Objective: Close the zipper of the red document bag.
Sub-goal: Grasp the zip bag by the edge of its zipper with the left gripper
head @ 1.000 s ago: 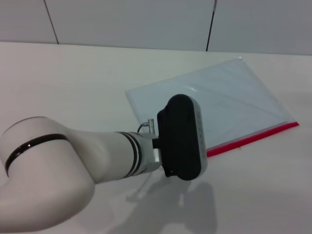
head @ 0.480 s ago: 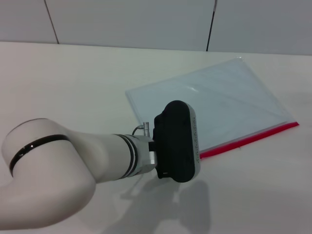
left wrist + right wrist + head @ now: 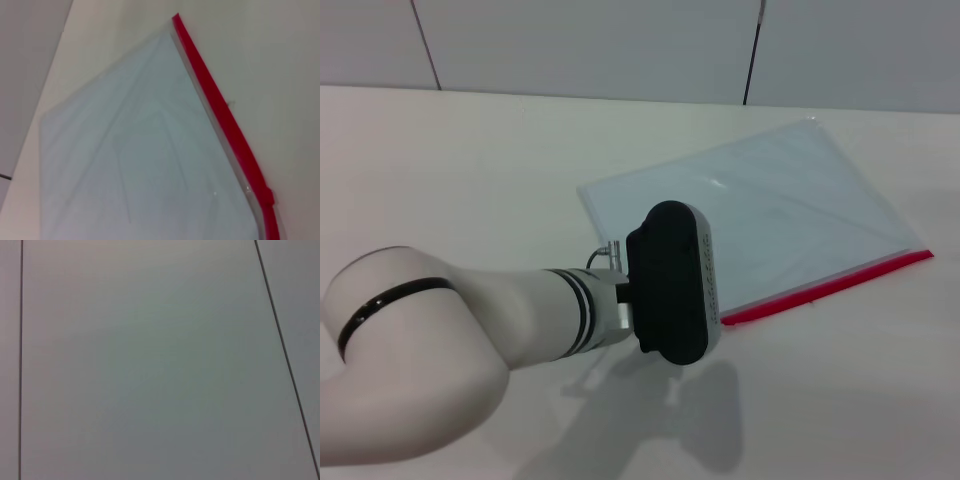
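On table | red document bag flat, zipper diagonal | left hand state unclear

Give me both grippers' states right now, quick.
Left gripper: over the near-left end of the red document bag, by the zipper; fingers hidden, cannot be told.
Right gripper: not in view.

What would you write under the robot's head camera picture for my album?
White left arm's black wrist end hovers beside the flat translucent blue-grey pouch and its red zipper strip.
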Available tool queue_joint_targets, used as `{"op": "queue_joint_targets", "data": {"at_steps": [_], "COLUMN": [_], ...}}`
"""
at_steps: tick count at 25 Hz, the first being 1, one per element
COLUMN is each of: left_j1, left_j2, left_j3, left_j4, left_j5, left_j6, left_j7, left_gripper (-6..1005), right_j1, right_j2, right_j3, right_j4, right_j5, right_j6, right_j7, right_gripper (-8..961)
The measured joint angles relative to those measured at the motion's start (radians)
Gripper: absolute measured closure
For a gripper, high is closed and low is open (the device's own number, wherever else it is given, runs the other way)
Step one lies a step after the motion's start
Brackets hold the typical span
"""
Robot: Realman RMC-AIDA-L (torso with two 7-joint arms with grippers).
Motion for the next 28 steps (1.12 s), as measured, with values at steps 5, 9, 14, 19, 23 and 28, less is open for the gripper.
{"op": "queue_joint_targets", "data": {"at_steps": [5,9,14,19,23,28], "left_j1": [-0.008,-0.008,-0.011,-0.014,-0.021,-0.021], "left_j2": [-0.003,-0.004,-0.004,-0.005,-0.005,-0.005], "left_j3": [-0.003,-0.011,-0.011,-0.011,-0.011,-0.011], "left_j4": [-0.019,-0.031,-0.041,-0.046,-0.054,-0.055], "left_j5": [-0.001,-0.001,-0.001,-0.001,-0.001,-0.001], "left_j6": [-0.001,-0.017,-0.021,-0.022,-0.022,-0.022], "left_j7": [-0.001,0.003,0.004,0.004,-0.001,0.003], "left_gripper": [320,322,324,447,651,802], "right_j1": [-0.002,-0.001,-0.001,0.000,-0.001,-0.001], "right_j2": [0.000,0.000,0.000,0.001,0.002,0.001], "right_j3": [0.001,0.002,0.000,0.000,0.001,0.002], "right_j4": [0.000,0.000,0.000,0.001,0.001,0.001], "right_j5": [0.001,0.002,0.002,0.002,0.002,0.002], "right_j6": [0.002,0.002,0.003,0.005,0.005,0.005], "right_j7": [0.000,0.001,0.001,0.002,0.002,0.002], "right_gripper": [77,77,77,77,77,77]}}
